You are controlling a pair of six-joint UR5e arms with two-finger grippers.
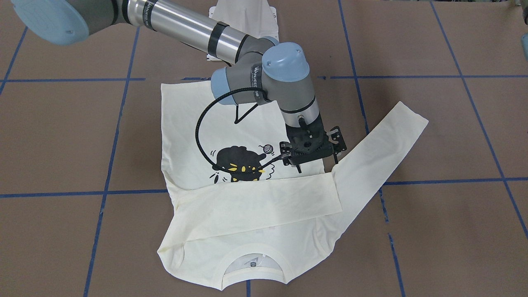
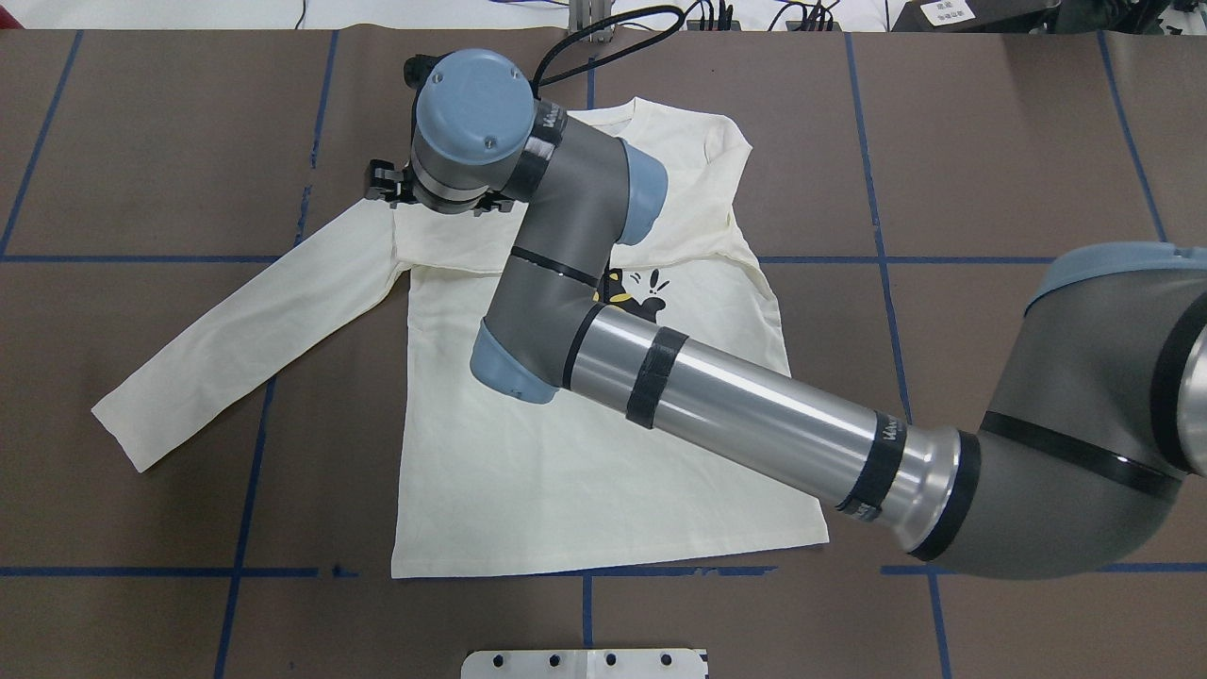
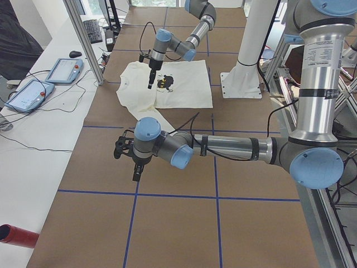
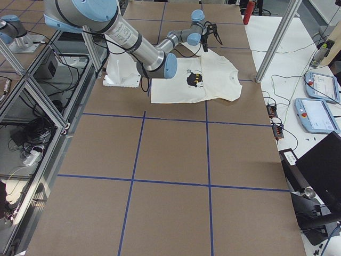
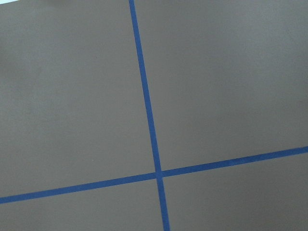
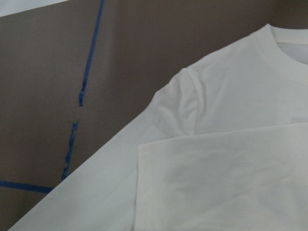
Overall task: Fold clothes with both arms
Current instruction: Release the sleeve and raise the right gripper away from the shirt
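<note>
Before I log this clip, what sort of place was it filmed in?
Most likely a robotics lab workcell: a brown table gridded with blue tape, teach pendants on the white side bench, and aluminium frame posts beside it.

The tabletop (image 1: 62, 136) is brown. Blue tape lines (image 1: 108, 165) cut it into big squares. A white base plate (image 2: 585, 663) sits at one edge. Next to the tabletop is a white side desk (image 3: 33, 167). On it lie a screen pad (image 3: 64, 71), a second screen pad (image 3: 25, 95), a black keyboard (image 3: 93, 30), a black mouse (image 3: 75, 54) and a red tube (image 3: 17, 235).
</note>
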